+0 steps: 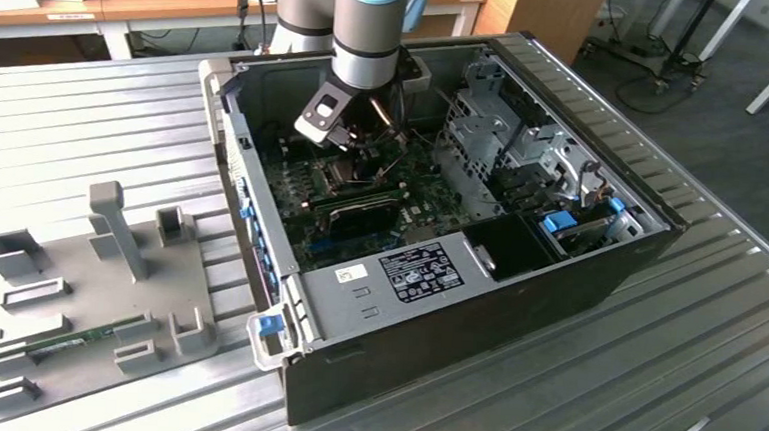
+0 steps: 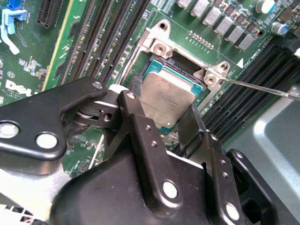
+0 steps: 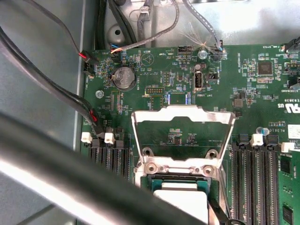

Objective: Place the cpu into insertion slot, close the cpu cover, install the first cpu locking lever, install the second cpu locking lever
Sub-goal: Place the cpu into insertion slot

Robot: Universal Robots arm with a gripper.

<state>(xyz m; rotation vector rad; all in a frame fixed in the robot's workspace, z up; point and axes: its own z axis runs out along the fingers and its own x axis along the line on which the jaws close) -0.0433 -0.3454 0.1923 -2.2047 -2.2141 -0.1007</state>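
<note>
While the claw (image 2: 164, 107) looks clamped on the cpu (image 2: 167, 93) by its edges, the chip's sitting right in the insertion slot (image 2: 158, 48), with the cpu cover (image 3: 182, 111) flipped up behind. My worry: if it's a hair crooked, pushing down could bend socket pins.

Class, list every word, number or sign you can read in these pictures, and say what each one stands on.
Black label on the computer case: print too small to read.
White sticker beside it: too small to read.
Green circuit board, first wrist view: a large white "RU", other lettering too small to read; one triangle mark.
Cpu top, second wrist view: faint marking, unreadable.
Nothing else can be quoted.
</note>
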